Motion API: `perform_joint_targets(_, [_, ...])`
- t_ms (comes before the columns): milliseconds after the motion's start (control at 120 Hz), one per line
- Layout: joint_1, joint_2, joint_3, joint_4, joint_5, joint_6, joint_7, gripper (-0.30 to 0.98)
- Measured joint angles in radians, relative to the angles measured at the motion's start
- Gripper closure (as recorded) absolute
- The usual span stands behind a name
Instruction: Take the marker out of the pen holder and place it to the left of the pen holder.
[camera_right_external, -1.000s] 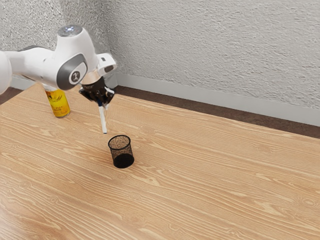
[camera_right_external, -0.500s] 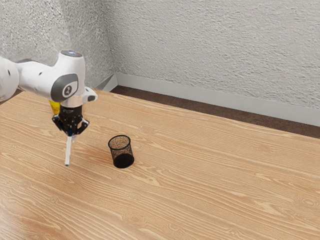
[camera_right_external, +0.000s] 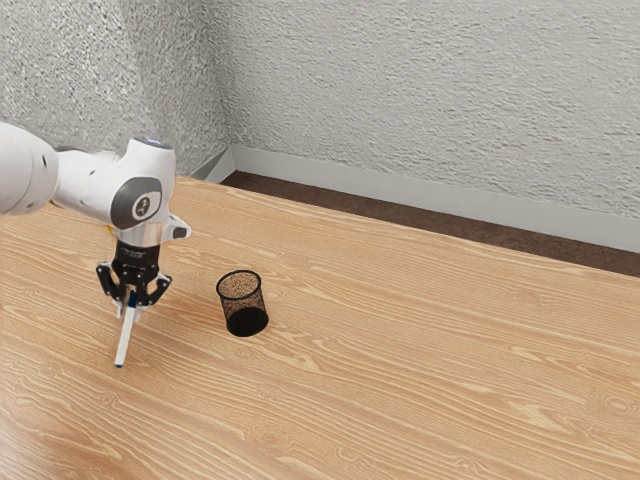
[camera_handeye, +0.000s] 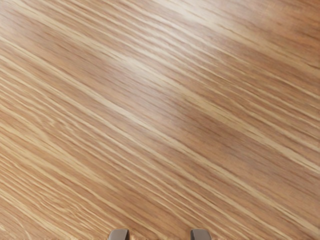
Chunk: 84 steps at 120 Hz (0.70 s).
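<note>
deskrat: so where's the marker (camera_right_external: 125, 341) vs the gripper (camera_right_external: 129, 313)?

gripbot: upper end's between the fingers (camera_handeye: 201, 235), which look spread wide, not pinching it; long axis slants down toward the exterior view's left, away from the pen holder (camera_right_external: 242, 304)

deskrat: touching the table (camera_right_external: 400, 380)?

gripbot: can't tell tbh, I'd check that lean before backing straight up

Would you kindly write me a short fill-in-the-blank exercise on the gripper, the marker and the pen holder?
1. The gripper is ____, not shut.
2. The marker has a body that is mostly ____ in colour.
3. The pen holder is made of mesh coloured ____.
4. In the exterior view, the marker is on the view's ____ side of the pen holder.

Missing words: open; white; black; left.
</note>
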Motion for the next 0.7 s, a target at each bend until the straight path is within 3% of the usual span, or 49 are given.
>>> perform_joint_targets(142, [0.001,-0.009,0.016,-0.005,-0.024,0.008,0.0,0.31])
perform_joint_targets(283, [-0.003,-0.08,0.02,-0.004,-0.054,0.023,0.001,0.16])
perform_joint_targets(333, [-0.006,-0.138,0.018,0.01,-0.106,0.031,0.005,0.13])
perform_joint_targets(400, [-0.01,-0.201,0.006,0.078,-0.244,0.039,0.046,0.09])
perform_joint_targets(483, [-0.022,-0.258,-0.079,0.193,-0.35,0.026,0.097,0.06])
perform_joint_targets(575, [-0.058,-0.271,-0.154,0.279,-0.345,-0.045,0.111,0.04])
perform_joint_targets(700, [-0.071,-0.256,-0.182,0.313,-0.334,-0.112,0.122,0.02])
